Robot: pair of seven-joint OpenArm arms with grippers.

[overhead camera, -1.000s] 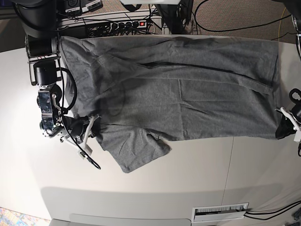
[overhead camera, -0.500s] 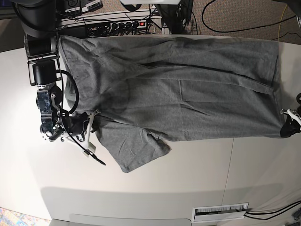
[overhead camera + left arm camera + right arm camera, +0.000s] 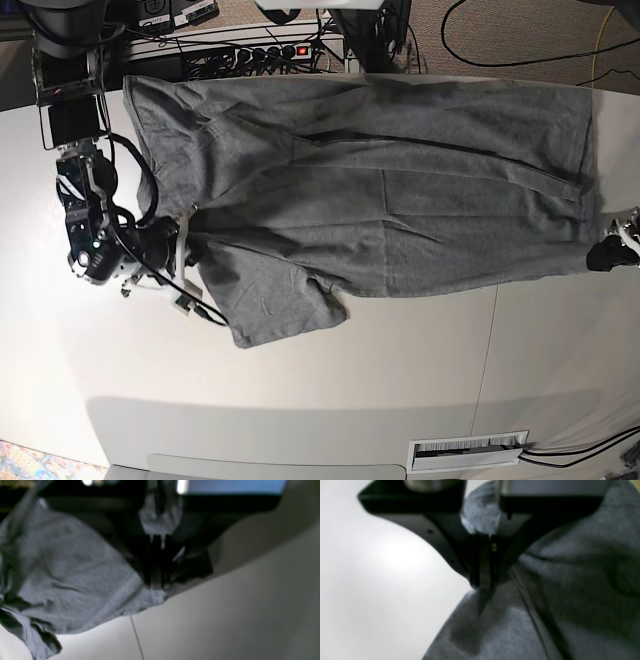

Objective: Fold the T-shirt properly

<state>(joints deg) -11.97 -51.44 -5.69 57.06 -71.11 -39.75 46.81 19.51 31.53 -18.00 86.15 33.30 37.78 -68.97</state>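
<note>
The heather-grey T-shirt (image 3: 380, 190) lies spread lengthwise across the white table (image 3: 350, 380), with one sleeve (image 3: 280, 310) sticking out toward the near side. At the shirt's left end my right gripper (image 3: 186, 238) is shut on the shirt's edge; in the right wrist view its jaws (image 3: 482, 585) pinch grey fabric (image 3: 557, 605). My left gripper (image 3: 605, 252) is at the right end, shut on the hem corner. The left wrist view shows its closed fingers (image 3: 156, 585) holding the hem (image 3: 120, 600) well above the table.
A power strip with cables (image 3: 260, 50) runs behind the table's far edge. A white slotted plate (image 3: 468, 450) sits at the near edge. A table seam (image 3: 490, 350) runs front to back right of centre.
My right gripper has moved up, lifting the shirt's left edge with it. My left gripper has shifted slightly toward the far side, still holding the hem.
</note>
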